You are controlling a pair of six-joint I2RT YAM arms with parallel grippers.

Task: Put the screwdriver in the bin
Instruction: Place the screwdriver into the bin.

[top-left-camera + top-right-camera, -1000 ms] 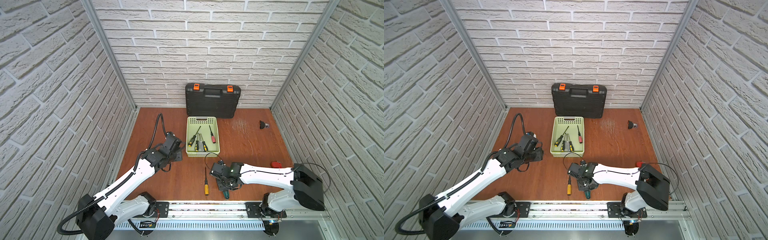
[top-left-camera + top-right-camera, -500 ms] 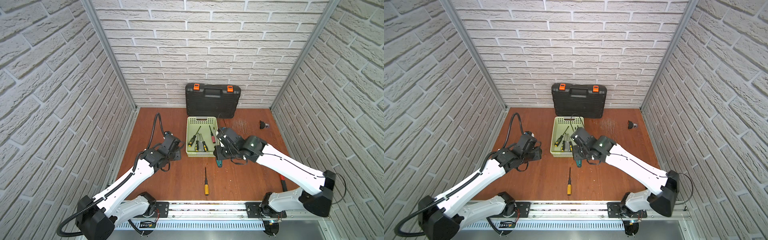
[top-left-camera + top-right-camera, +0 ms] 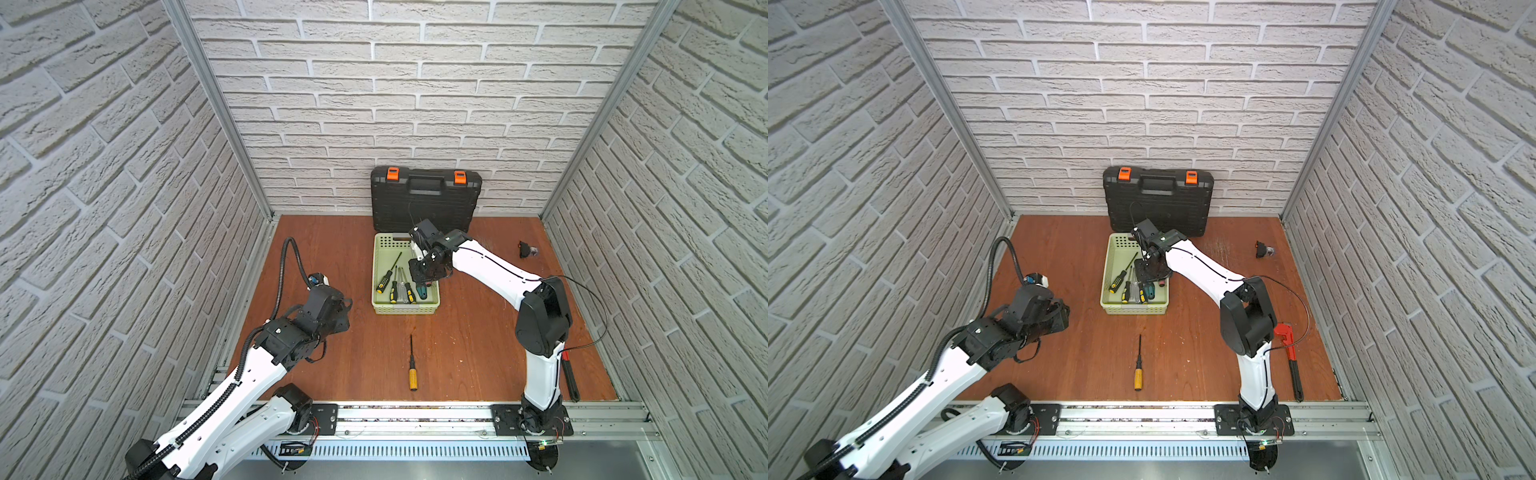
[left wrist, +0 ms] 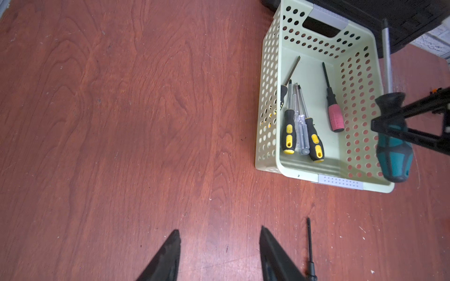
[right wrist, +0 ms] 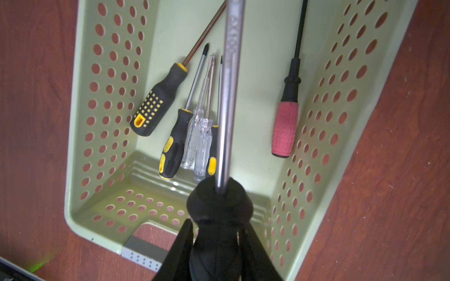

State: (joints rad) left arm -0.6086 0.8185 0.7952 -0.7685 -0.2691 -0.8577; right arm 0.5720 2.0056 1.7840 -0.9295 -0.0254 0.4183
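Right wrist view — loose screwdrivers (image 5: 285, 129) clutter the bin (image 5: 80, 97) floor

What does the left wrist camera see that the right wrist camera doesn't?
Only the left wrist view shows the open left gripper, the loose screwdriver lying on the table, and the black case. Only the right wrist view shows printing on the shaft of the held screwdriver. Both show the green bin, the pink-handled screwdriver inside it, and the right gripper shut on the held screwdriver over the bin.
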